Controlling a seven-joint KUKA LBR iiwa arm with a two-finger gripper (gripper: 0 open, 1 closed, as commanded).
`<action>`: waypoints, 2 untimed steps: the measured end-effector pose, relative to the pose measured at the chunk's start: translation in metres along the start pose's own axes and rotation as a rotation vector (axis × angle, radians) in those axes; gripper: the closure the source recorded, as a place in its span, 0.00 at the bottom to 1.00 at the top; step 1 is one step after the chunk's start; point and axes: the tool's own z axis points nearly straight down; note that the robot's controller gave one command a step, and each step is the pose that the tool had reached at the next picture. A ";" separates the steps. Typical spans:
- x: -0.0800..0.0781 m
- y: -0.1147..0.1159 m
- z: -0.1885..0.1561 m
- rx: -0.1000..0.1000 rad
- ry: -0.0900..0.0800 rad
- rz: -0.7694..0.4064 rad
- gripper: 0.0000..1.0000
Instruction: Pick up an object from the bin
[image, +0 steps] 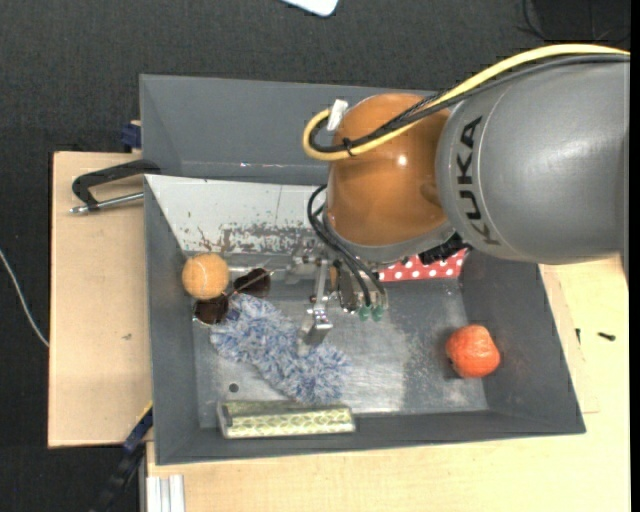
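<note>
While the arm reaches in from the right, the gripper (319, 326) hangs mid-frame in the bin (230, 120), over the upper edge of a blue-white cloth (275, 355). Whether it is open or closed cannot be told. A tan ball (205, 276) lies to the left and an orange ball (472, 351) at lower right.
</note>
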 end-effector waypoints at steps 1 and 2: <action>0.004 0.025 0.022 -0.002 0.010 -0.059 0.00; 0.004 0.032 0.126 -0.008 -0.010 -0.206 1.00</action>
